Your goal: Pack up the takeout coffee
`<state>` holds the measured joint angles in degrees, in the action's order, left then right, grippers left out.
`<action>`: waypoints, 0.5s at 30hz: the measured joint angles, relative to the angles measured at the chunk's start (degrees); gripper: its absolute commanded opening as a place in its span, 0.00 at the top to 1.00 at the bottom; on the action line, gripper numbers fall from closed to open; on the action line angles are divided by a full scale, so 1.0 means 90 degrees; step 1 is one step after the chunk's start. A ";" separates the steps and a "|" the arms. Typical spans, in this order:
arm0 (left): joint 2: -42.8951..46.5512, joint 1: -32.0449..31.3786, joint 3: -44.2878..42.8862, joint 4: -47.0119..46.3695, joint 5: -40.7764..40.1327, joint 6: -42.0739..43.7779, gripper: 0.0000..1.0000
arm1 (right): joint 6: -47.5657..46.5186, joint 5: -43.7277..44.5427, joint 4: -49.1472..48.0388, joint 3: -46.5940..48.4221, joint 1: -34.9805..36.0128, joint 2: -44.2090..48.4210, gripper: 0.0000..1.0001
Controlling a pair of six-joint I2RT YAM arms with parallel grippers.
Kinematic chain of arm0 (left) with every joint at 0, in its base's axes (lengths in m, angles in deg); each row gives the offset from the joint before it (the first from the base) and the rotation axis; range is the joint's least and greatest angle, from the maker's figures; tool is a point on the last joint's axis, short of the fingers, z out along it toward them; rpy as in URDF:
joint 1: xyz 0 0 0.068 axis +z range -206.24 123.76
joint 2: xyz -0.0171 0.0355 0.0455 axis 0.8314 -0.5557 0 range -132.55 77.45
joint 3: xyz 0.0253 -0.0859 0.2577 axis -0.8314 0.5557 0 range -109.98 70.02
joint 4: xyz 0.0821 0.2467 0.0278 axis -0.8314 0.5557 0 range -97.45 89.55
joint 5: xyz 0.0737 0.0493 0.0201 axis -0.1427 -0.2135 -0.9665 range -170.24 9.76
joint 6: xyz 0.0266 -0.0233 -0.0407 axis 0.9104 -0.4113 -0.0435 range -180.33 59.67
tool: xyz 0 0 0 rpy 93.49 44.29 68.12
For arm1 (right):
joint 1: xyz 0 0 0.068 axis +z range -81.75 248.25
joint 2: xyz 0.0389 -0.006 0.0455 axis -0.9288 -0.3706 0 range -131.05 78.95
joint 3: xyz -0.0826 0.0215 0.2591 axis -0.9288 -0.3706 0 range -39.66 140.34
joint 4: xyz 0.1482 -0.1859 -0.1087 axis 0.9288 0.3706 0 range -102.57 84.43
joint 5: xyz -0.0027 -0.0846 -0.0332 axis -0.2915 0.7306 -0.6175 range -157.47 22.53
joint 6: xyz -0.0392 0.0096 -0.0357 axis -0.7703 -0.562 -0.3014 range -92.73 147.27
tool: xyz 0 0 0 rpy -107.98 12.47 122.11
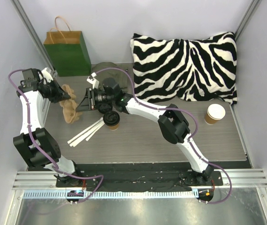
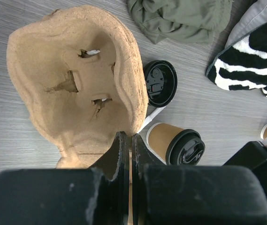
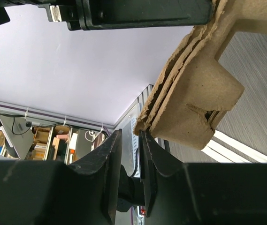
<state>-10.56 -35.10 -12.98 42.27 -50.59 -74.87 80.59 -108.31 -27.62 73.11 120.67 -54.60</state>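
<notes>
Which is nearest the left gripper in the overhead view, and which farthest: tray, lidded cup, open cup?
1. Tray, clamped in the left gripper itself, left side.
2. Lidded cup, centre, right of the tray.
3. Open cup, far right.

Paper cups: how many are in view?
2. The takeout coffee near the pulp tray at centre; an unlidded cup at right, near the zebra pillow. More may be hidden.

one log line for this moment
left gripper: shut on pulp tray | right gripper: at tray edge, grip unclear | lidded coffee cup: upright, unpacked
</notes>
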 measured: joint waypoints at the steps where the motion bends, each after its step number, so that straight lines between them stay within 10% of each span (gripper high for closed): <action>1: 0.0000 0.0000 0.0000 -0.0002 0.0000 0.0000 1.00 | 0.0000 0.0000 0.0015 -0.0015 -0.0005 0.0000 0.69; 15: 0.0000 0.0041 0.0000 -0.0034 0.0044 -0.0002 1.00 | -0.0228 0.0121 0.0352 -0.0109 -0.0206 0.0027 0.61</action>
<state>-10.56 -34.73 -12.98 41.96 -50.19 -74.90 78.54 -107.22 -24.45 72.13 118.82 -54.36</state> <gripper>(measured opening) 0.025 0.363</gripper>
